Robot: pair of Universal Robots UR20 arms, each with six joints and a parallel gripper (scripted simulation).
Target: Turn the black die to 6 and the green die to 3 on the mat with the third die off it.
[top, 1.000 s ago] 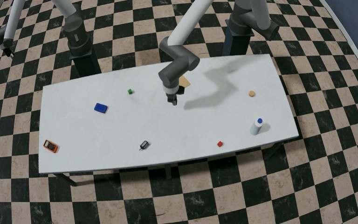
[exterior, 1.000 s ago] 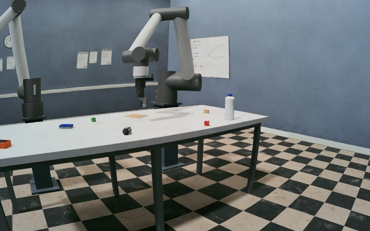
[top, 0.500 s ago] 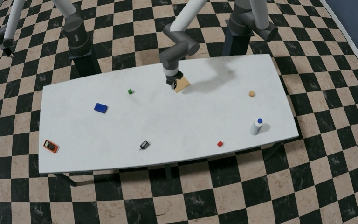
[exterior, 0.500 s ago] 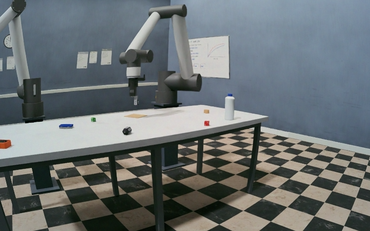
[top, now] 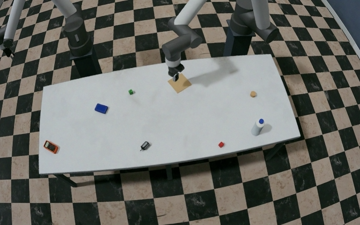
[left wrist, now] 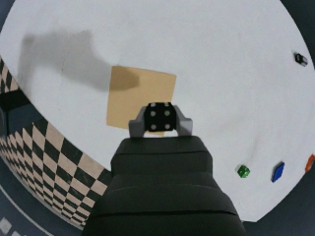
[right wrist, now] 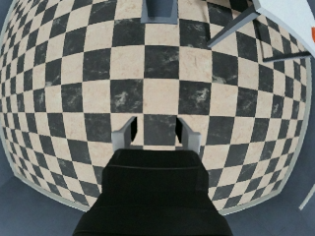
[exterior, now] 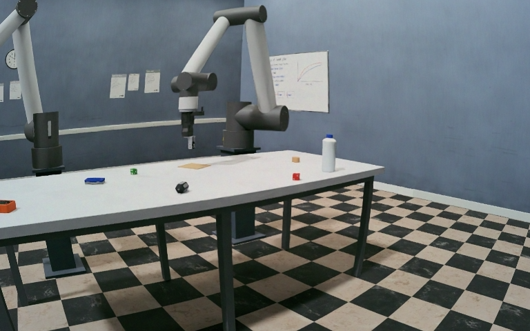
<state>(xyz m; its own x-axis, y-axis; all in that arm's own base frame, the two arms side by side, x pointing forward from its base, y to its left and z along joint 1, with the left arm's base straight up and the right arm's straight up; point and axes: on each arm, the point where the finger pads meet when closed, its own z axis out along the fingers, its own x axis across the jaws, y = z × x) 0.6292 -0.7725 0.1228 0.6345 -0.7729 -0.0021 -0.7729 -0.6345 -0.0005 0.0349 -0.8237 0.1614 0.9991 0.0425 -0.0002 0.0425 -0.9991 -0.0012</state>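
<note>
Leftmost in the top view, the right gripper [top: 11, 55] [right wrist: 157, 124] hangs off the table [top: 114, 127] [exterior: 128, 198], its fingers wide apart with nothing between them. Next, the green die [top: 131, 92] [exterior: 133, 171] [left wrist: 243, 171] sits on the table, off the mat [top: 181, 86] [exterior: 194, 166] [left wrist: 129, 100]. Then comes the left gripper [top: 175, 77] [exterior: 190, 143] [left wrist: 159, 113], clamped on the black die [top: 175, 77] [exterior: 193, 144] [left wrist: 160, 117] above the mat; four pips seem to face its wrist camera, though the view is small. Placing looks in hand, calling for a centred, level descent. Farther right, the red die [top: 221, 144] [exterior: 296, 176] lies off the mat.

Your left arm's dark gripper [top: 175, 77] [exterior: 190, 143] [left wrist: 160, 118], gripping the black cube die with white pips [top: 176, 77] [exterior: 193, 144] [left wrist: 160, 117], has shifted back across the white desk [top: 159, 119] [exterior: 128, 198] [left wrist: 212, 69] to above the tan square mat [top: 181, 86] [exterior: 194, 166] [left wrist: 133, 98].
</note>
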